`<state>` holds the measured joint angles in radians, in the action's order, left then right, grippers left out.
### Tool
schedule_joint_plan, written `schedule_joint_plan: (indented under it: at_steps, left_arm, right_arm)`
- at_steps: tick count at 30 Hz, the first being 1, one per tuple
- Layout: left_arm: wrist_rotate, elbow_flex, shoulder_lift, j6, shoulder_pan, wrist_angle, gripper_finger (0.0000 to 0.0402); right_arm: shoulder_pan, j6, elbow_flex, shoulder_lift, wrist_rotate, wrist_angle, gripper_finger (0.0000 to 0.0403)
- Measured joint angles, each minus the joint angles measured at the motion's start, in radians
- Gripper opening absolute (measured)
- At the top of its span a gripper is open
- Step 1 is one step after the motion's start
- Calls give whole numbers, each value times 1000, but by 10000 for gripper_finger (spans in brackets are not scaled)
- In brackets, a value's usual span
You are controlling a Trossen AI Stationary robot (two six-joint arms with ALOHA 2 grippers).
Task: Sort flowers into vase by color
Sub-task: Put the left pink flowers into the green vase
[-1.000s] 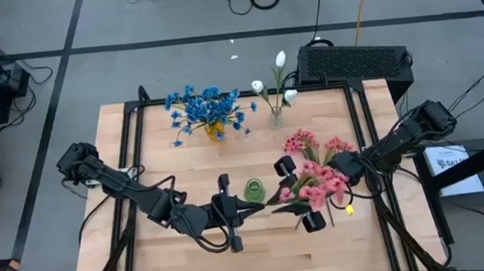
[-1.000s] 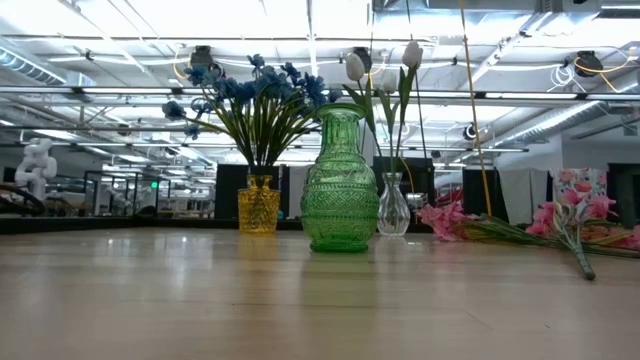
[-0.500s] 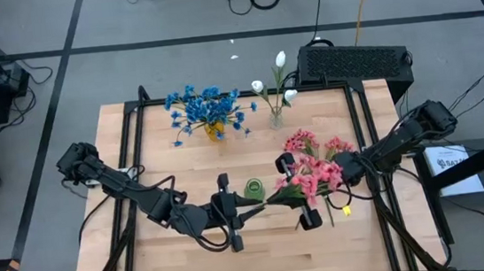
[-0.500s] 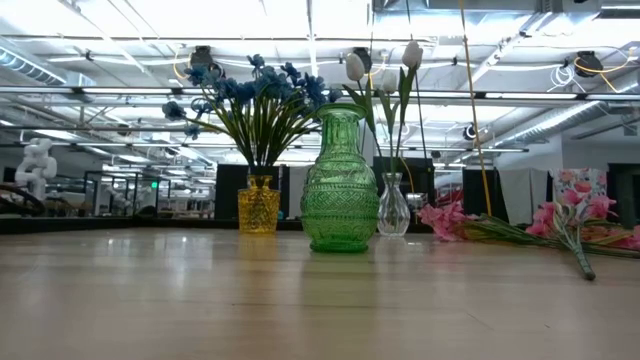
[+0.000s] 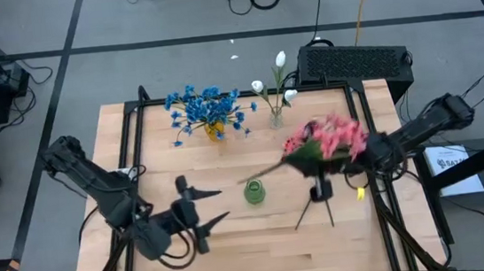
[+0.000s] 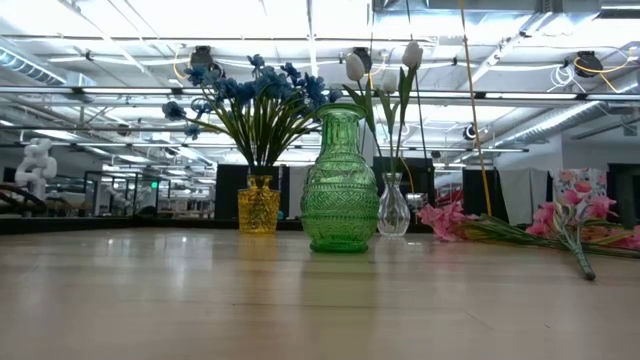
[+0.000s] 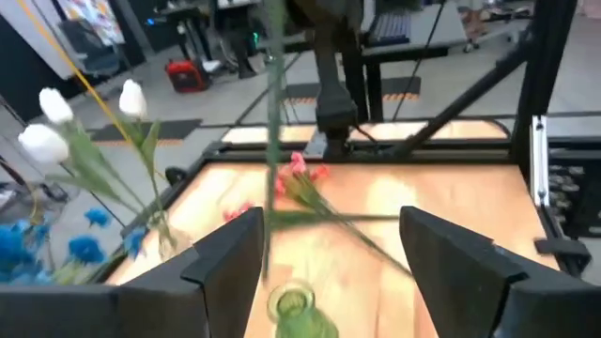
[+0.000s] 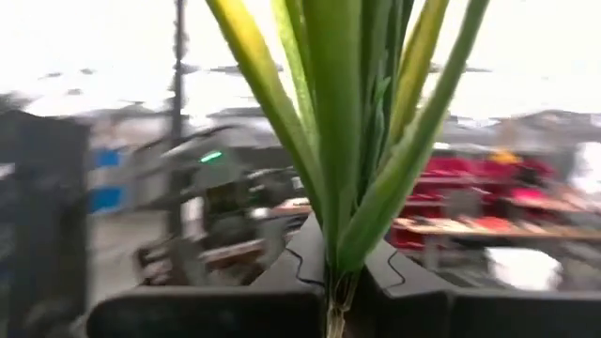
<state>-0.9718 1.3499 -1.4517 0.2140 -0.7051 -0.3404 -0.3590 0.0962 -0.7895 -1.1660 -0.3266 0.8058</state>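
My right gripper [image 8: 333, 314] is raised over the table's right half and shut on a pink-bloomed sprig [image 5: 333, 136]. The sprig's thin stem slants down to a free end [image 5: 253, 181] beside the mouth of the green vase [image 5: 254, 191]. My left gripper [image 5: 217, 205] is open and empty, left of that vase. In the left wrist view its fingers [image 7: 225, 258] frame the stem [image 7: 271, 141] and the vase mouth [image 7: 291, 302]. Blue flowers stand in a yellow vase [image 5: 213, 131]. White tulips stand in a clear vase [image 5: 275, 117]. My right gripper pinches the sprig's green stem among its long leaves [image 8: 331, 272] between its two fingers, which lie across the stem. The fingers come about level from the table's right. The sprig is lifted clear and slanting, blooms up and bare stem end down. In the high view the blooms hide the fingers.
More pink sprigs [image 5: 296, 143] lie on the table's right half, and show at the right in the low view [image 6: 570, 220]. Their thin stems [image 5: 314, 212] reach toward the near edge. A dark box [image 5: 355, 60] stands at the far right corner. Black rails [image 5: 129, 164] run along the table's sides.
My left gripper has opened, let go of the stem end and drawn back toward the table's left edge. My right gripper has risen and gone toward the far right, lifting the pink sprig. The blooms have swung up and the stem end has moved to the vase's far side.
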Motion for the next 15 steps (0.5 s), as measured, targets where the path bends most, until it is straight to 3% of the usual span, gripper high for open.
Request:
schedule_joint_plan:
  at_steps: [2, 4, 10, 15]
  left_arm:
    - [5, 0, 26, 62, -15, -83, 255]
    - [22, 0, 31, 132, -25, -147, 255]
    - [35, 0, 29, 172, -33, -206, 255]
    - [51, 0, 26, 193, -29, -249, 255]
  right_arm:
    - [12, -18, -1, 40, -85, -23, 3]
    - [38, -24, -35, 75, -98, -109, 3]
    - [78, -104, -243, 77, -87, -609, 2]
    - [79, -174, -333, 68, -10, -819, 2]
